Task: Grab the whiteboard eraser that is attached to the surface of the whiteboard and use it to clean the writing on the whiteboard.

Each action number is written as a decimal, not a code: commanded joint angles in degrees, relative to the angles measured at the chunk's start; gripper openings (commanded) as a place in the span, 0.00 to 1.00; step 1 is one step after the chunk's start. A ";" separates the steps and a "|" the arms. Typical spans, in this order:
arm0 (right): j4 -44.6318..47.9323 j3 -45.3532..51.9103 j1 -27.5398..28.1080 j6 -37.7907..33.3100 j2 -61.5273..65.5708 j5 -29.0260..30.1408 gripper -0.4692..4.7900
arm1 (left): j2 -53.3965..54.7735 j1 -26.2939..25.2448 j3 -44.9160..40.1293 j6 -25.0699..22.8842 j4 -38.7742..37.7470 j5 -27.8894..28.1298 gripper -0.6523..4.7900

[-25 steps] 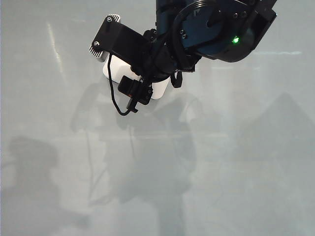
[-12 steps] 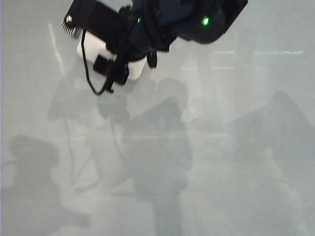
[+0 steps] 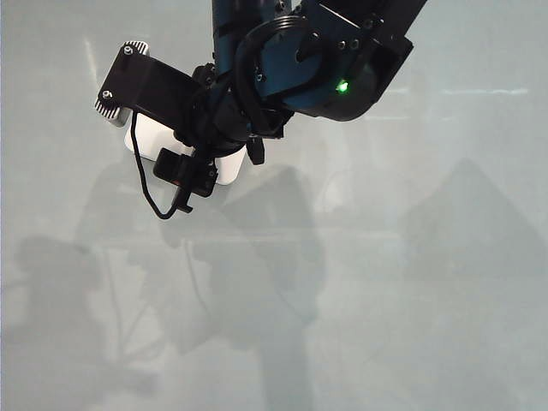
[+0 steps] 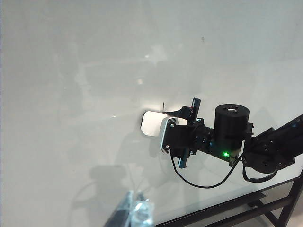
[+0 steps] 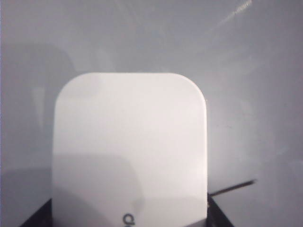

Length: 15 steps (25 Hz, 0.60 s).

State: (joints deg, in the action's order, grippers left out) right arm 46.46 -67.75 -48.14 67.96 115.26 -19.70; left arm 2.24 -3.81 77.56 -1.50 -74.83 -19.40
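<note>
One eraser (image 5: 130, 151), white, sits clamped between the two fingers of the right hand (image 3: 184, 158), flat against the board. One board (image 3: 411, 282) lies directly behind the hand and spreads well beyond it on all sides. No lettering can be made out on it. Left hand: shut, holding nothing.

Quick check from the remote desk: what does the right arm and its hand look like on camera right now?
The right arm is black with dark blue rounded joint housings and a green indicator light. A black camera block with a ribbed silver end sits on the wrist, and a thin black cable loops below. The right hand has slim dark fingers.
</note>
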 commanded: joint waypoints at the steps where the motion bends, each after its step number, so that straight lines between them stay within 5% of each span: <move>1: 5.18 -0.35 0.31 6.23 -1.75 -2.78 0.38 | 0.02 0.02 0.15 -0.02 0.31 -0.09 0.11; 7: 4.92 -0.46 0.26 7.13 -5.88 -1.25 0.38 | 0.02 0.02 0.15 -0.02 0.31 -0.09 0.11; 15: -8.85 -3.74 0.35 5.33 -5.73 0.37 0.38 | 0.02 0.02 0.15 -0.02 0.31 -0.09 0.11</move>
State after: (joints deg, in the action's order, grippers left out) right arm 41.82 -71.29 -48.03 75.00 108.79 -21.04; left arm 2.24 -3.84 77.56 -1.48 -74.85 -19.40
